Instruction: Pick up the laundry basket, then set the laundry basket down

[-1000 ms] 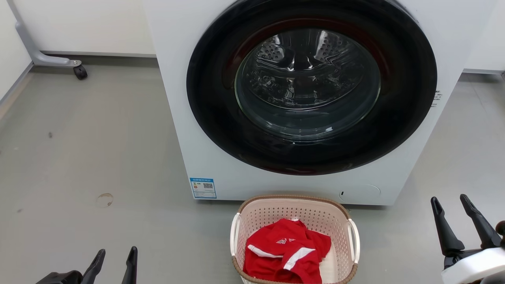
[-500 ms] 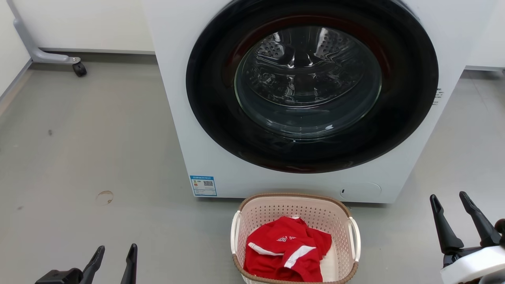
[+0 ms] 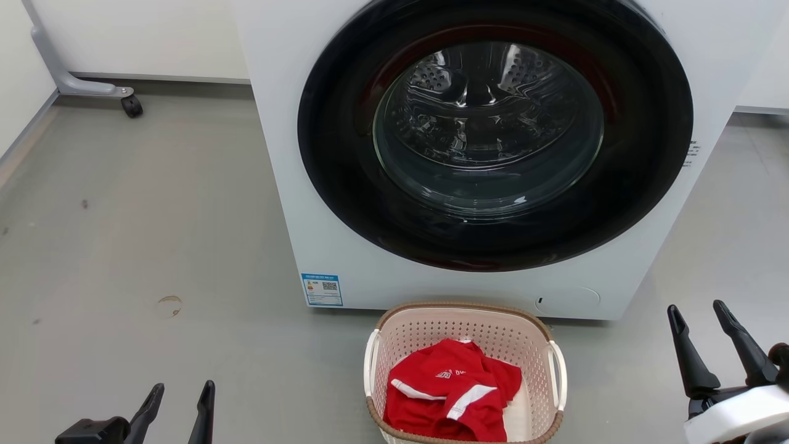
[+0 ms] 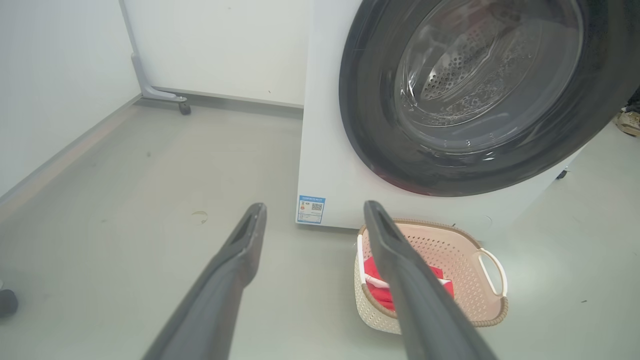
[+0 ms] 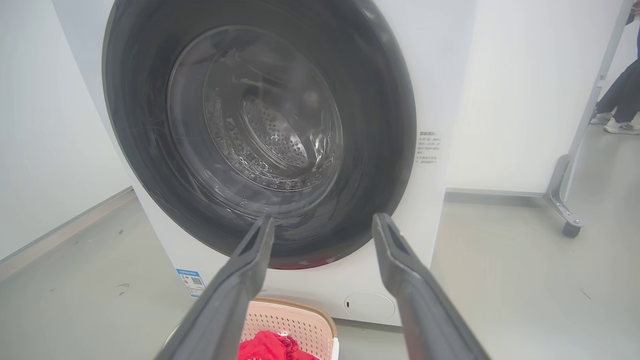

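Observation:
The laundry basket (image 3: 462,324) is pale pink-cream with a brown woven rim and white loop handles. It stands on the grey floor just in front of the washing machine, with a red garment (image 3: 453,388) inside. My left gripper (image 3: 183,394) is open at the lower left, well left of the basket. My right gripper (image 3: 698,316) is open at the lower right, right of the basket and apart from it. In the left wrist view the basket (image 4: 465,260) lies beyond my right finger (image 4: 395,255). The right wrist view shows the basket (image 5: 295,320) low between the open fingers.
A big white washing machine (image 3: 296,203) with a dark round glass door (image 3: 487,129) stands right behind the basket. A wheeled grey stand foot (image 3: 92,89) is at the far left by the wall. A person's feet (image 5: 612,125) show at the far right.
The head view has shifted slightly, so the whole scene sits a little to the right. Both grippers stay open and the basket has not moved.

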Controlling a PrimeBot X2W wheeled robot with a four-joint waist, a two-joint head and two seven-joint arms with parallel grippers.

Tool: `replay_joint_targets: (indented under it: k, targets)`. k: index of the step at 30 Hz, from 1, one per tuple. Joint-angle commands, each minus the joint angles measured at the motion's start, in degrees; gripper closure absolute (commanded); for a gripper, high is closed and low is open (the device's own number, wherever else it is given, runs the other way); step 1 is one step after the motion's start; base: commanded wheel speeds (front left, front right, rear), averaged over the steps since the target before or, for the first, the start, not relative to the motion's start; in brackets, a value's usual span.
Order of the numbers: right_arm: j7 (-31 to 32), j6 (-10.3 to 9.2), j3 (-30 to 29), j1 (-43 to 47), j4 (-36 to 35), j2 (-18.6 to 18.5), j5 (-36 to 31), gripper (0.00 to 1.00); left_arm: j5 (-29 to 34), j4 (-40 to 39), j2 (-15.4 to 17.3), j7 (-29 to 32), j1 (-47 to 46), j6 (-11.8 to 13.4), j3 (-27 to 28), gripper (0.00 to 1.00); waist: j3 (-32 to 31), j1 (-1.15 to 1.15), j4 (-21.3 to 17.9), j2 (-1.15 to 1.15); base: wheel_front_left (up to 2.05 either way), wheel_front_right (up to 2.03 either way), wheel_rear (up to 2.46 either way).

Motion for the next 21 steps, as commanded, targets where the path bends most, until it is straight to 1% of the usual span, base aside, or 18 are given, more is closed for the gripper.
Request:
replay_joint_targets:
  k: [1,9,20,21]
  targets:
    - [-0.2,-0.16,0.9,-2.0,-1.2,-1.5,-0.1,0.00,0.5,-1.3,2.1,-0.1,-3.5,0.3,2.2,0.00,0.0,0.00,-0.1,0.00,0.00,0.00,0.00]
    - [-0.2,-0.16,1.0,-2.1,-0.9,-1.5,-0.1,0.00,0.5,-1.4,2.7,2.0,-4.5,-0.3,1.2,0.00,0.0,0.00,-0.3,0.00,0.00,0.00,0.00]
    - [-0.3,-0.16,1.2,-2.3,-0.7,-1.6,-0.1,0.00,1.2,-1.8,3.2,3.4,-5.7,-0.3,0.5,0.00,-0.2,0.00,-0.4,0.00,0.00,0.00,0.00]
    - [-0.3,-0.16,1.2,-2.3,-0.7,-1.6,-0.1,1.00,1.5,-1.9,3.4,3.6,-5.7,-0.2,0.3,1.00,-0.2,0.00,-0.5,0.00,0.00,0.00,0.00]
